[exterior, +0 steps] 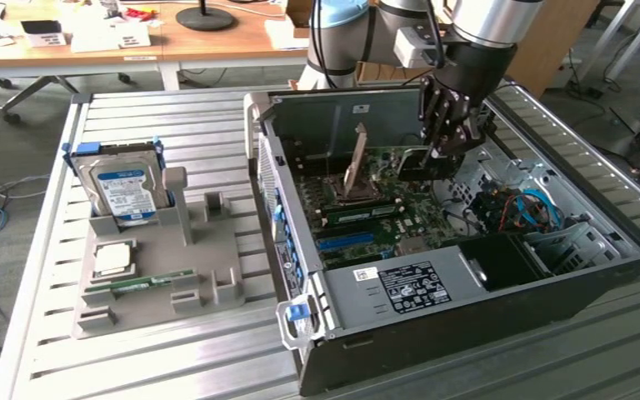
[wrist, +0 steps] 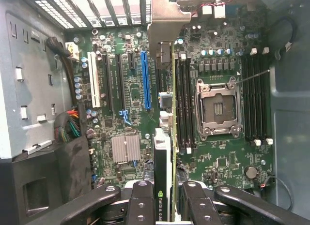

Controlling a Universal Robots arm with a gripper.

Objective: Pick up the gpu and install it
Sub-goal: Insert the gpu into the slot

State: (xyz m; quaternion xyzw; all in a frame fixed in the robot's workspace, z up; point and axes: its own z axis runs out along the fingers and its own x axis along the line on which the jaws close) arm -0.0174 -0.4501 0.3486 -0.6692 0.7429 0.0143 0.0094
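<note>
My pincer (wrist: 167, 191) is clamped on the gpu (wrist: 162, 150), one finger on each face. The card hangs edge-down inside the open computer case (exterior: 498, 300), above the motherboard (wrist: 218, 157). Its long axis runs parallel to the long blue slot (wrist: 146, 80), with the bracket end toward the case's rear wall. The card's edge appears just beside that slot, on the processor socket (wrist: 216, 101) side. I judge it not yet seated.

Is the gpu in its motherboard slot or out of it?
Out: the tool grips the gpu edge-on above the motherboard, and the long blue slot lies bare.
</note>
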